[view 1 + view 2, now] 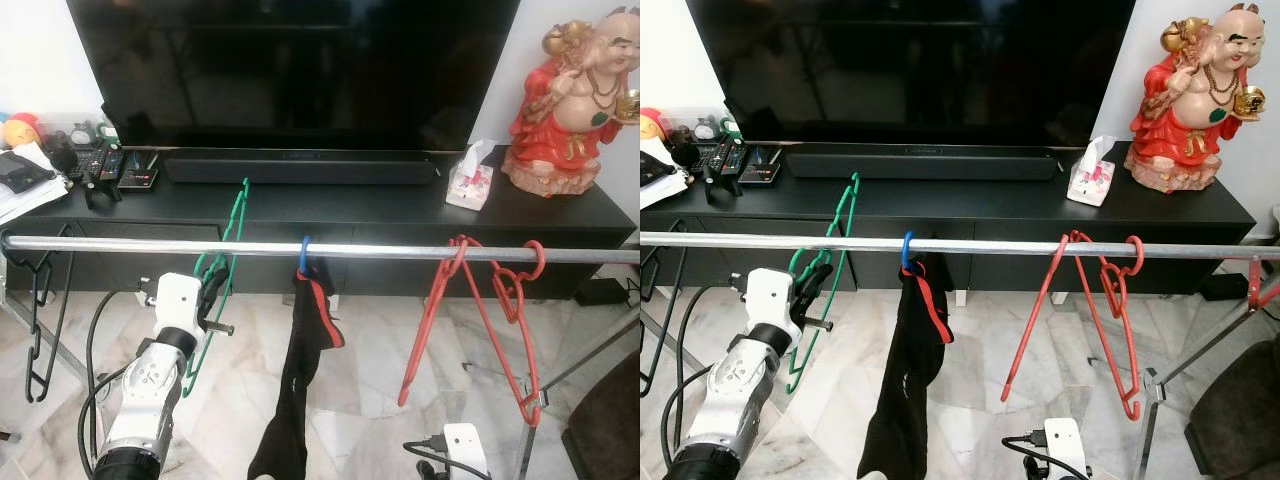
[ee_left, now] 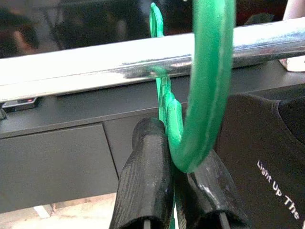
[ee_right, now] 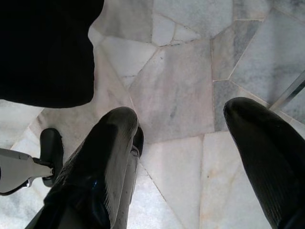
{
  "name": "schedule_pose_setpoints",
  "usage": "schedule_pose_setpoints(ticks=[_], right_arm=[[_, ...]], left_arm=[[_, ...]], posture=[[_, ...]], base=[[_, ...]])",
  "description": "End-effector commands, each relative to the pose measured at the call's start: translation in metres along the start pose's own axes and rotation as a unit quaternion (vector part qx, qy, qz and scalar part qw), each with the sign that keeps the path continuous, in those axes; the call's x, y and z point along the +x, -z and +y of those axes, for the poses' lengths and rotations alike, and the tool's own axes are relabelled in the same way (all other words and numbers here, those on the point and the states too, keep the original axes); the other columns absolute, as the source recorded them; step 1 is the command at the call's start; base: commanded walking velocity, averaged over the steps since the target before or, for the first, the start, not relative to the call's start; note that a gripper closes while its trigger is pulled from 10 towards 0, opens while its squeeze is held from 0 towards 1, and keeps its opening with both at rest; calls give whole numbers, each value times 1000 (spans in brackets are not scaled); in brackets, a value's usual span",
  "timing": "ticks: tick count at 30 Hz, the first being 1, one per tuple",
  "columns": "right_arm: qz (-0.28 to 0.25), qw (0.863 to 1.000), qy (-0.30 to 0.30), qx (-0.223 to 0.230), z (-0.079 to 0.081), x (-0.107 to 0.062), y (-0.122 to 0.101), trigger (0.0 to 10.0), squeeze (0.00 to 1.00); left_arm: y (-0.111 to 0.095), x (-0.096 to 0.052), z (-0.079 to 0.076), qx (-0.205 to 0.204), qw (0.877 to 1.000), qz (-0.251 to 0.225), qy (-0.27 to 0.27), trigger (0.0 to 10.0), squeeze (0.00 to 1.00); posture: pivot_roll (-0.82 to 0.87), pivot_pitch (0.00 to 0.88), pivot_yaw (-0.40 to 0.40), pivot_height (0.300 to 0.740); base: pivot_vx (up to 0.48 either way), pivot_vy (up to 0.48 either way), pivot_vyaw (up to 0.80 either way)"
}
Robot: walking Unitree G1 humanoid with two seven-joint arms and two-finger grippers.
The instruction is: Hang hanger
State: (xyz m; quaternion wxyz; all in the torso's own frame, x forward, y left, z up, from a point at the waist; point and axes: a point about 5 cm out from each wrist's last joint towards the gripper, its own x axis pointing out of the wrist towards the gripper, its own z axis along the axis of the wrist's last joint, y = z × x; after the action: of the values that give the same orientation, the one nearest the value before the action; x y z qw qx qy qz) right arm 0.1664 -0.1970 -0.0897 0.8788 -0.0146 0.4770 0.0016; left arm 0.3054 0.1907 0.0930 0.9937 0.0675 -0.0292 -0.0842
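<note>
Left gripper [image 1: 212, 290] clamped tight on green hanger [image 1: 225, 262], hook risen above the rail [image 1: 400, 251], left of the black garment; light, stiff, slick plastic, best pinched near the neck; right gripper [image 3: 181, 143] spread wide, empty

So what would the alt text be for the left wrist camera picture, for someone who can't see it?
Two black fingers of the left gripper pinch a green hanger just below a shiny metal rail. A black garment with white lettering hangs beside it, with a dark cabinet behind.
</note>
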Motion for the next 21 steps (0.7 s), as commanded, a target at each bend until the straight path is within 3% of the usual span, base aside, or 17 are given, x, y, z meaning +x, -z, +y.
schedule_pose_setpoints(ticks=[1,5,12,21], right_arm=[[-2,1000,1,-1,0,0,-1,10000,0],[-1,1000,2,-1,0,0,-1,10000,0],[-1,1000,1,-2,0,0,-1,10000,0],[0,1000,1,-2,0,0,-1,10000,0]], left_arm=[[-3,7,1,9,1000,10,-7,10000,0],[-1,9,6,12,999,26,-33,10000,0],[0,17,12,-27,995,52,-86,10000,0],[14,22,-4,-22,993,106,-56,10000,0]], posture=[[-47,0,-38,740],[-47,0,-38,740],[-51,0,-39,740],[-56,0,-35,740]], base=[[0,0,0],[0,0,0],[0,0,0],[0,0,0]])
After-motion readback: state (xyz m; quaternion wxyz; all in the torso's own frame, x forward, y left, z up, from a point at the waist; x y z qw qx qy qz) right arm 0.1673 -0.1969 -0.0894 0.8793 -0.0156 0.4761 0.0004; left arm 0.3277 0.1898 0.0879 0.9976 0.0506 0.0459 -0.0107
